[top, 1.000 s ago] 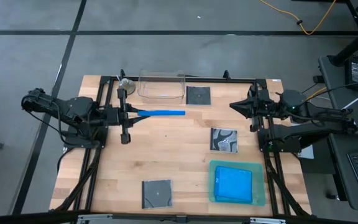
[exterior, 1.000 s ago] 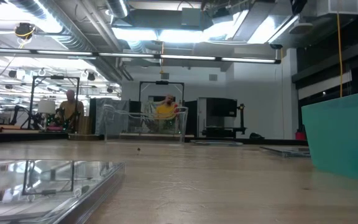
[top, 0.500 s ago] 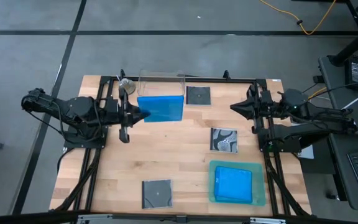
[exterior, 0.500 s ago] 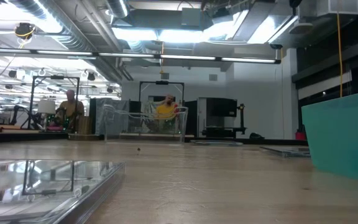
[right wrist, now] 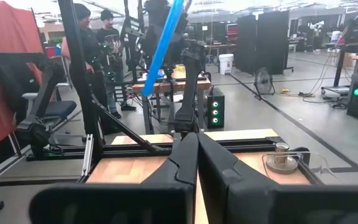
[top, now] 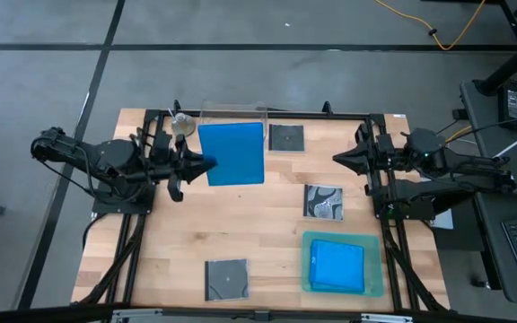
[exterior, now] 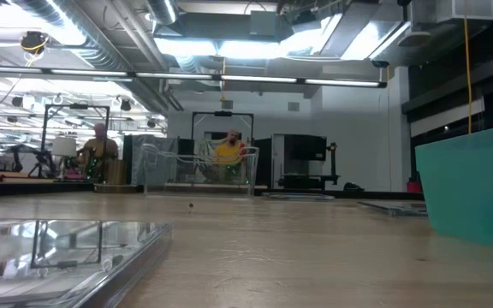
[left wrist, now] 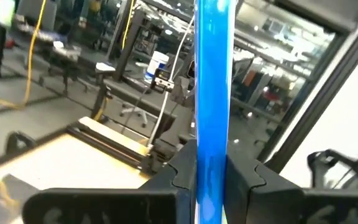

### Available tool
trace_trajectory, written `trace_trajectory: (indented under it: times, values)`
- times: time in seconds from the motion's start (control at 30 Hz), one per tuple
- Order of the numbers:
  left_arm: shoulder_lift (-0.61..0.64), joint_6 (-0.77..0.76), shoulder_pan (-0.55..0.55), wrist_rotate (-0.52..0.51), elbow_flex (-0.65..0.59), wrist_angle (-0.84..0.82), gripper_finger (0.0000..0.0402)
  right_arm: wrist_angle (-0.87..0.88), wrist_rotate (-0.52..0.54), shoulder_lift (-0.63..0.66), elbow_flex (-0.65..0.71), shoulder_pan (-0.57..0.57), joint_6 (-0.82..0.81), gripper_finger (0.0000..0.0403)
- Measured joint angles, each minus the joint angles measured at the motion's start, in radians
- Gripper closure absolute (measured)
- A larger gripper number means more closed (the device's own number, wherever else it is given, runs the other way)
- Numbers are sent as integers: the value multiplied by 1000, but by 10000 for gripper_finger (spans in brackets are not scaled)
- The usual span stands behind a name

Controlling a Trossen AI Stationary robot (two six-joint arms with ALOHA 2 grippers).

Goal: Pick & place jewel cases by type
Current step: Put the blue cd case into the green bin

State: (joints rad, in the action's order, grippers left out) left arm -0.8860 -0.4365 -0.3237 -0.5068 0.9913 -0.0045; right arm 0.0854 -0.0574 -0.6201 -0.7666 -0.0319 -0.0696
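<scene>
Left gripper clamped one edge of a smooth, flat blue case, held above the table beside the clear tub. Bare wood lay open below it. Right gripper waited at the right rail, fingers closed, holding nothing.

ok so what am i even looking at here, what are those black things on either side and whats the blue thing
They are two robot arms at a wooden table. One picture looks straight down, one looks level across the tabletop, and two come from cameras on the arms' wrists. The left gripper is shut on a blue jewel case, holding it in the air by the clear tub. The right gripper is shut and empty, waiting at its side. On the table lie three dark square cases and a green tray holding blue cases.
</scene>
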Motion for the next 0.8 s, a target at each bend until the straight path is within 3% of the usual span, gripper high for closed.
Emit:
trace_trajectory:
  times: [0.37,0.8]
  values:
    - [0,-422,0,-45,0,0,366,1,-54,0,0,0,4,393]
    - [0,-673,0,-62,0,0,367,1,-77,0,0,0,4,383]
